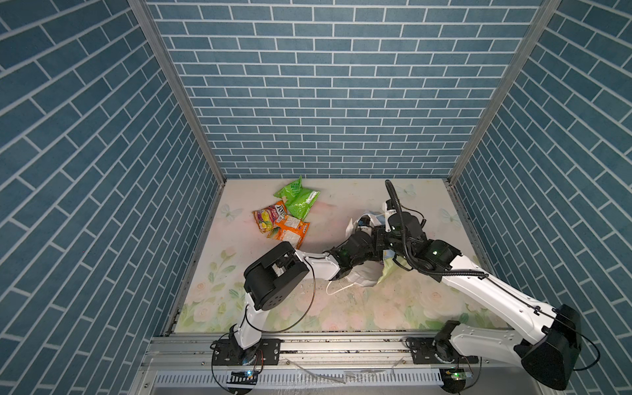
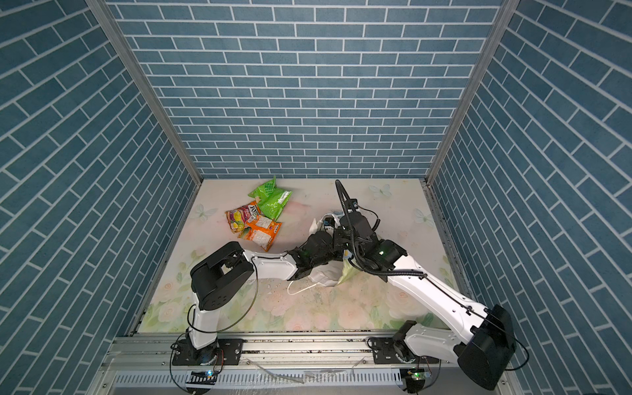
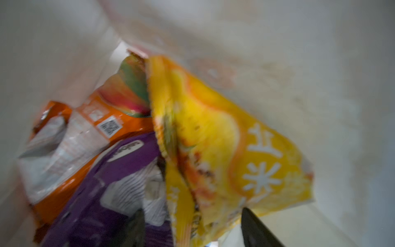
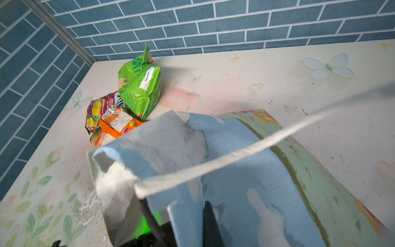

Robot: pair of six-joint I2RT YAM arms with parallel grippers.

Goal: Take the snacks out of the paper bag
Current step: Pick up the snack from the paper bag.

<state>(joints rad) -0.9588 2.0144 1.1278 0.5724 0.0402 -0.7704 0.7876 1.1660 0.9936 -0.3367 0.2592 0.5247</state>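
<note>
I hold the paper bag [image 4: 245, 171] mid-table on the floral table [image 1: 427, 307], right gripper [image 4: 201, 213] clenched on its rim. Inside, my left gripper [image 3: 191, 213] stands parted astride a yellow packet [image 3: 213, 128], beside a purple packet [image 3: 119, 171]. A green packet [image 1: 297, 201] lies outside.

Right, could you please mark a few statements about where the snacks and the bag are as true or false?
1. The yellow packet lies inside the paper bag. True.
2. The green packet lies inside the bag. False: it lies on the table, outside the bag.
3. The right gripper has its jaws shut on the paper bag. True.
4. The purple packet lies out on the table. False: it is inside the bag, beside the yellow packet.
</note>
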